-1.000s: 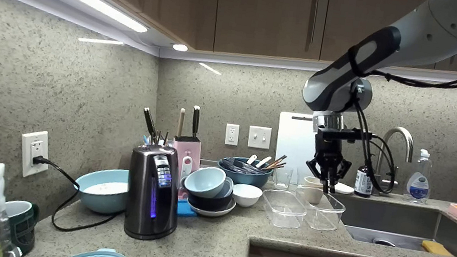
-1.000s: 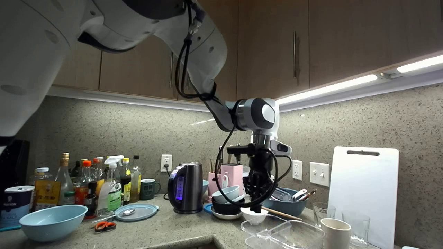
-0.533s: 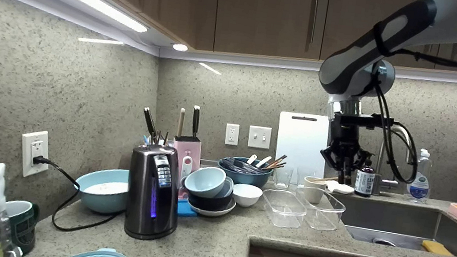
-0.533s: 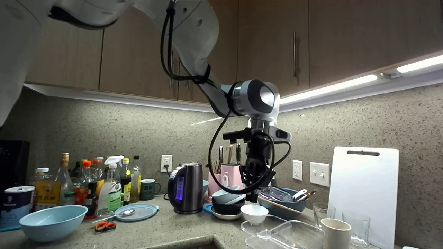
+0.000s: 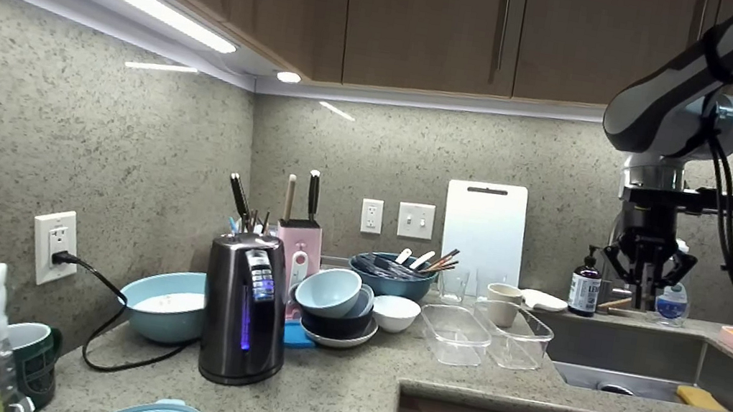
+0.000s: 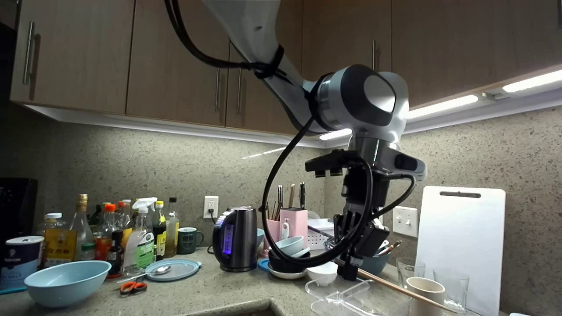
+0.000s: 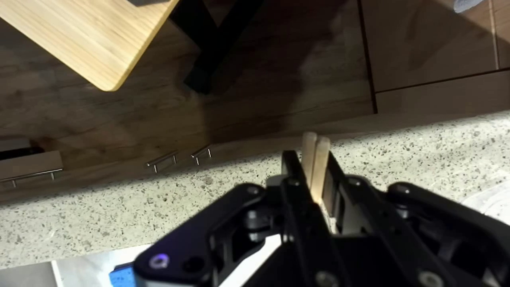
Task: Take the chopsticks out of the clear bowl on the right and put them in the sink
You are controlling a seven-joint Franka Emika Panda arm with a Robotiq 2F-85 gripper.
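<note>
My gripper [image 5: 645,295] is shut on the chopsticks [image 7: 319,167], two pale wooden sticks side by side between its fingers in the wrist view. They slant down from the gripper in an exterior view [image 6: 395,287]. The gripper is held in the air, higher than the rim of the sink [image 5: 629,347], a rectangular steel basin in the grey counter. The sink's steel also shows at the lower left of the wrist view [image 7: 85,265]. A round clear bowl does not show; two clear rectangular containers [image 5: 518,356] stand side by side left of the sink.
A dark pump bottle [image 5: 584,289], a dish soap bottle [image 5: 673,303] and the partly hidden faucet stand behind the sink. A yellow sponge [image 5: 700,398] lies in the sink. A beige mug [image 5: 504,296] stands by the containers. A white cutting board [image 5: 483,231] leans on the wall.
The gripper has moved from above the clear containers to the right in an exterior view, to the sink, and has risen slightly. The chopsticks have travelled with it.
</note>
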